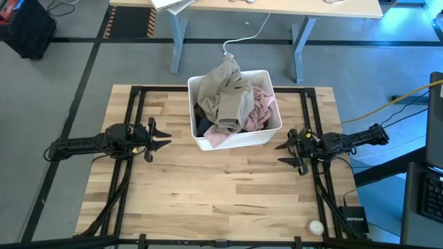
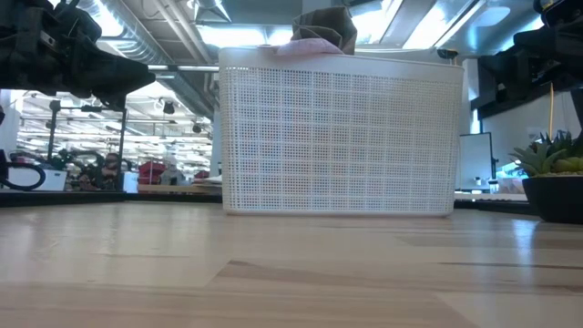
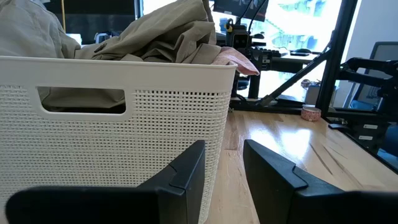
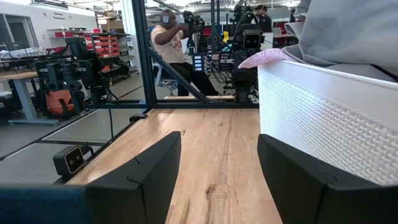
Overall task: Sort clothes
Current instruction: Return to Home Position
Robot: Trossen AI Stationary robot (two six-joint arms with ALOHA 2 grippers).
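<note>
Grippers both empty, apart from bin: left gripper [image 1: 163,136] at table's [image 1: 228,200] left side, fingers partly parted; right gripper [image 1: 285,153] at right side, fingers about half open. Between them, farther back, white bin [image 1: 239,138] holds the clothes: khaki-beige garment [image 1: 227,93] heaped on top, pale pink garment [image 1: 259,109] beside it, dark fabric [image 1: 202,126] underneath.

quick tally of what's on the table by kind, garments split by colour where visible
Khaki-beige garment: 1
Pale pink garment: 1
Dark garment, barely visible low in the bin, colour unclear: 1
White bin: 1
Small pale roll near the table's corner: 1
Potted plant: 1
Total: 6
</note>
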